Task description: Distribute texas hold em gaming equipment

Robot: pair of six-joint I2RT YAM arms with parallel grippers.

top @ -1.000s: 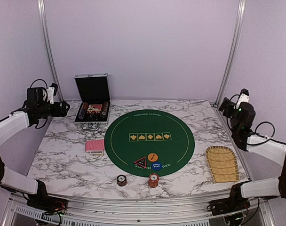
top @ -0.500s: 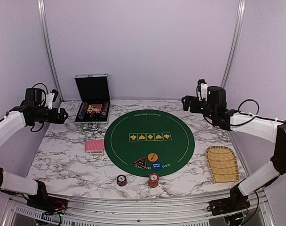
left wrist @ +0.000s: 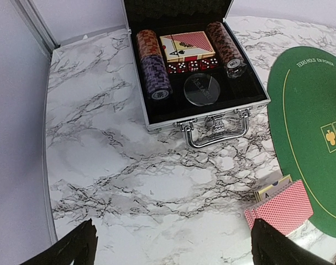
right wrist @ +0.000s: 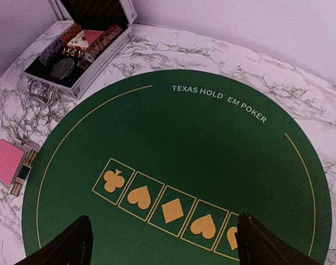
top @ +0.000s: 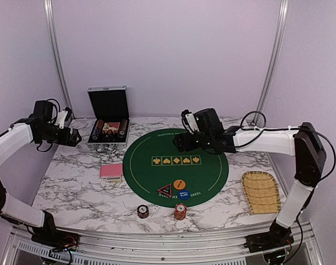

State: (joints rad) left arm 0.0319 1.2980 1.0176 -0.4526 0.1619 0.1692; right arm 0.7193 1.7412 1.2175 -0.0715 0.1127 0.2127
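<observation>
The right gripper (top: 181,144) (right wrist: 167,245) hangs over the far half of the round green mat (top: 209,171) (right wrist: 212,138), its two fingers (right wrist: 63,248) spread wide with nothing between them. Straight below it on the felt is the row of yellow suit boxes, with "TEXAS HOLD' EM POKER" printed beyond.

The left gripper (top: 74,138) (left wrist: 171,248) is likewise released, fingers (left wrist: 68,251) apart and empty, held over bare marble table (top: 74,193) at the far left, just short of the open black case (top: 108,105) (left wrist: 206,112) (right wrist: 104,61). Inside the case lie two rows of poker chips (left wrist: 153,63), a boxed card deck (left wrist: 187,45), red dice (left wrist: 193,65) and a clear disc (left wrist: 204,88).

The deck of pink-red-backed playing cards (top: 111,171) (left wrist: 279,208) (right wrist: 6,163) rests on the marble just off the mat's left edge, near the case's handle side but apart from it. On the mat's near edge sit the orange button disc (top: 179,184), the blue button disc (top: 183,194) touching or almost touching it, and the triangular red-black marker (top: 166,191) just to their left. Two short chip stacks stand on the marble just beyond the mat's near rim: a dark stack (top: 142,211) and a redder stack (top: 180,211), slightly apart. A woven bamboo tray (top: 261,191) lies at the right, well clear of the mat.
</observation>
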